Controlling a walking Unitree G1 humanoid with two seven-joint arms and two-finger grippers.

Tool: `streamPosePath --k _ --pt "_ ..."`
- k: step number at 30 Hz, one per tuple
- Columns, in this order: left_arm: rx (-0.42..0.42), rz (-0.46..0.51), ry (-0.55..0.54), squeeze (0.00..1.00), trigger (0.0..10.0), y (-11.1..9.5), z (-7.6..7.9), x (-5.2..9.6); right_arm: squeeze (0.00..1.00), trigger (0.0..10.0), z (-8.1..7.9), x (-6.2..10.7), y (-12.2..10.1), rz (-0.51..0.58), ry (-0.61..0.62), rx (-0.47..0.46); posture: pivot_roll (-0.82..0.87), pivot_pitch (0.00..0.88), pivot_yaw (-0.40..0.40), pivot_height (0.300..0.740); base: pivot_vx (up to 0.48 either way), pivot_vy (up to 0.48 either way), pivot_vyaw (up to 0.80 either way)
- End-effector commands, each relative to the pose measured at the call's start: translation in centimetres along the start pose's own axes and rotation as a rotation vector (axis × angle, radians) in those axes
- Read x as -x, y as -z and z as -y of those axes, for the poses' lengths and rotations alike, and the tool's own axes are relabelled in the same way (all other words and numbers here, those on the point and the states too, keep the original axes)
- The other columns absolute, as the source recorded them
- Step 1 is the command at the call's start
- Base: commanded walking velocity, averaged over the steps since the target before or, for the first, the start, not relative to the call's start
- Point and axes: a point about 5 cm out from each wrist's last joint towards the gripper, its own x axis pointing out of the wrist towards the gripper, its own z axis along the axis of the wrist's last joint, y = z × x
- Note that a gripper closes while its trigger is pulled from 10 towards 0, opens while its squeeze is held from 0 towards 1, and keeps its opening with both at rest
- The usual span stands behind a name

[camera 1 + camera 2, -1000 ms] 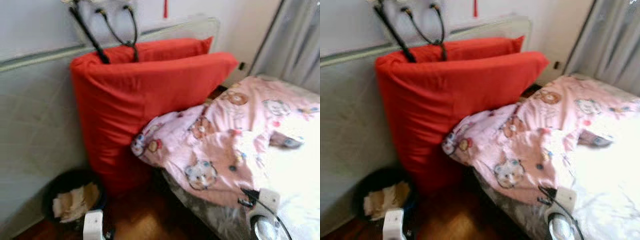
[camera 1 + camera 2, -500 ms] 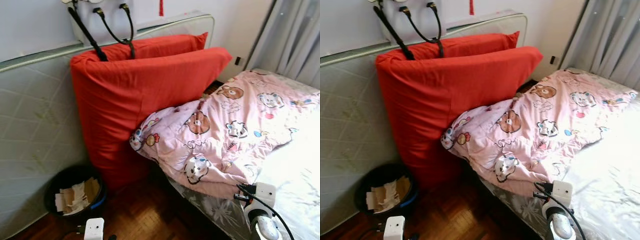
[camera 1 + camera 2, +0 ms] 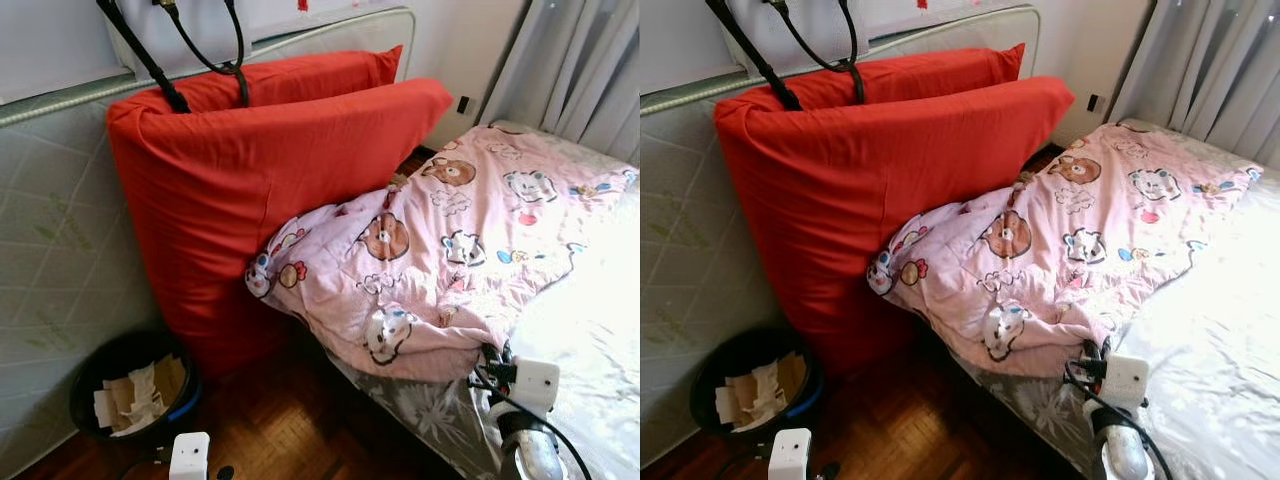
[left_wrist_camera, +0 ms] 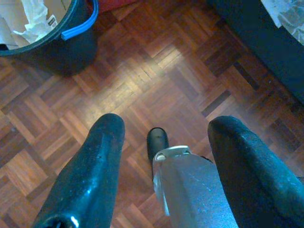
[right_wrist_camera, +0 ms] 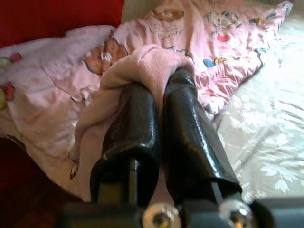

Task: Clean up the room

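I've got the right hand [image 5: 159, 90] pinched shut on the pink blanket [image 3: 440, 250] edge at the bed's [image 3: 590, 340] near corner, camera now steadier and closer, left hand [image 4: 164, 166] open over floor.

head eyes: down at bed [image 3: 590, 340] | wrists: close, floor [image 4: 142, 80]; quilt [image 5: 156, 57]

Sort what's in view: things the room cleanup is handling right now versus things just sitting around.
In hand:
pink quilt, its edge pinched by the shut right gripper

Just around:
bed the quilt lies on
red cushions
bin of paper scraps
curtain
left gripper, open above the wood floor
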Motion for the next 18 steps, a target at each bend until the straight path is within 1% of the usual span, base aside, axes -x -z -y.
streamPosePath --k 1,6,7,10,12,14,15,16,17,18 --pt "-0.018 -0.026 0.003 0.0 10.0 0.6 -0.1 0.2 0.0 10.0 0.3 -0.2 -0.8 0.052 0.007 -0.004 0.0 0.0 -0.068 0.74 0.0 0.0 0.0" --pt "-0.023 -0.022 0.0 0.0 10.0 0.5 -0.2 0.1 0.0 10.0 0.9 0.6 -0.9 0.079 0.041 0.021 0.01 0.0 -0.072 0.74 0.0 0.0 0.0" --pt "-0.023 -0.02 -0.003 0.0 10.0 0.5 -0.2 0.1 0.0 10.0 1.2 1.2 -0.7 0.078 0.071 0.027 0.01 0.0 -0.073 0.74 0.0 0.0 0.0" --pt "-0.023 -0.019 -0.003 0.0 10.0 0.4 -0.2 0.1 0.0 10.0 1.3 1.8 -0.2 0.053 0.086 0.018 0.01 0.0 -0.073 0.74 0.0 0.0 0.0" --pt "-0.026 -0.02 -0.002 0.0 10.0 0.4 -0.2 0.1 0.0 10.0 1.4 2.6 1.0 -0.005 0.099 0.026 0.0 0.0 -0.072 0.74 0.0 0.0 0.0" --pt "-0.026 -0.02 -0.002 0.0 10.0 0.4 -0.2 0.1 0.0 10.0 1.4 2.8 1.5 -0.036 0.107 0.023 0.0 0.0 -0.07 0.74 0.0 0.0 0.0" --pt "-0.027 -0.02 -0.001 0.0 10.0 0.4 -0.2 0.1 0.0 10.0 1.4 3.1 2.3 -0.089 0.116 0.019 0.0 0.0 -0.07 0.74 0.0 0.0 0.0" --pt "-0.027 -0.02 -0.001 0.0 10.0 0.4 -0.2 0.1 0.0 10.0 1.4 3.2 2.6 -0.112 0.119 0.017 0.0 0.0 -0.07 0.74 0.0 0.0 0.0" --pt "-0.027 -0.02 0.0 0.0 10.0 0.4 -0.1 0.1 0.0 10.0 1.5 3.7 3.8 -0.199 0.134 0.014 0.0 0.0 -0.068 0.74 0.0 0.0 0.0" --pt "-0.027 -0.02 0.0 0.0 10.0 0.4 -0.1 0.1 0.0 10.0 1.6 3.8 4.1 -0.218 0.138 0.014 0.0 0.0 -0.068 0.74 0.0 0.0 0.0"
